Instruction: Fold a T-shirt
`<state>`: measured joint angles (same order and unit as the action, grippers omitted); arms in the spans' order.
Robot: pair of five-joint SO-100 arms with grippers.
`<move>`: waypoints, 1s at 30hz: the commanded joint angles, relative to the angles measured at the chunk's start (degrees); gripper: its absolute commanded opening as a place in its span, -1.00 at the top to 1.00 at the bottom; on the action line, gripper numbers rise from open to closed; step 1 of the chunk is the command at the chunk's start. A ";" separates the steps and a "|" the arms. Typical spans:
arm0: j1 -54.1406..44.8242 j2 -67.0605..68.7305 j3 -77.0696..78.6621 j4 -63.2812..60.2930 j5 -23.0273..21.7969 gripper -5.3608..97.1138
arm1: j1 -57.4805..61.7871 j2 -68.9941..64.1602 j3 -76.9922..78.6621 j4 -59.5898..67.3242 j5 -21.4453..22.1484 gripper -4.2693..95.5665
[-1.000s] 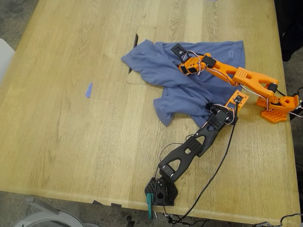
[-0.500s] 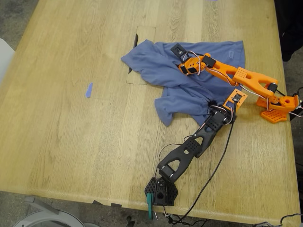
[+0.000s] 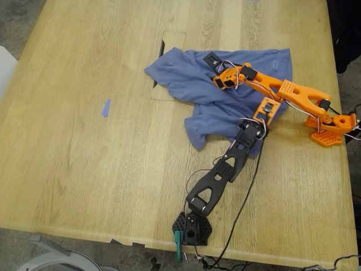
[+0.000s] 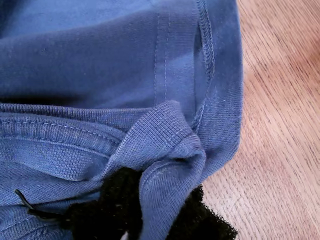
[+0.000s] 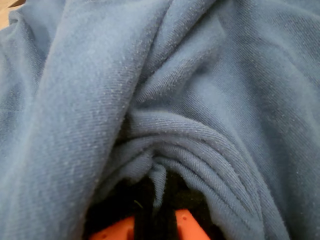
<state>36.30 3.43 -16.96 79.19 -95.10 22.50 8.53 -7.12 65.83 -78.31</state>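
The slate-blue T-shirt (image 3: 186, 79) lies crumpled on the wooden table (image 3: 84, 158), right of centre in the exterior view; its print is hidden. My first gripper (image 3: 243, 123), on the black arm, is shut on a ribbed, stitched edge of the T-shirt (image 4: 165, 145), with bare wood beside it. My second gripper (image 3: 224, 79), on the orange arm, is shut on a bunched fold of the T-shirt (image 5: 165, 150) near the cloth's middle. The two grippers are close together over the shirt.
A strip of blue tape (image 3: 106, 107) lies on the exterior view's left. A rectangular hatch (image 3: 172, 42) in the tabletop is partly under the shirt. The orange base (image 3: 330, 129) and black base (image 3: 192, 228) stand near the table edges, with cables (image 3: 242, 209) trailing.
My first gripper has moved up and toward the exterior view's left, carrying the shirt's edge inward over the cloth. My second gripper has stayed in place.
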 commanded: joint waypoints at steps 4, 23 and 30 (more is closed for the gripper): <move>-3.60 6.59 -1.67 7.03 -0.35 0.90 | 2.37 5.89 -0.26 2.37 0.26 0.91; -16.70 35.95 -1.58 20.57 1.76 0.90 | 1.23 24.52 -0.26 3.69 -0.26 0.90; -19.07 43.42 -1.58 25.75 2.29 0.90 | -1.23 31.38 -0.18 6.68 -0.44 0.90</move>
<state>18.63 34.19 -16.88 102.83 -93.52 21.71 33.05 -6.42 72.25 -78.40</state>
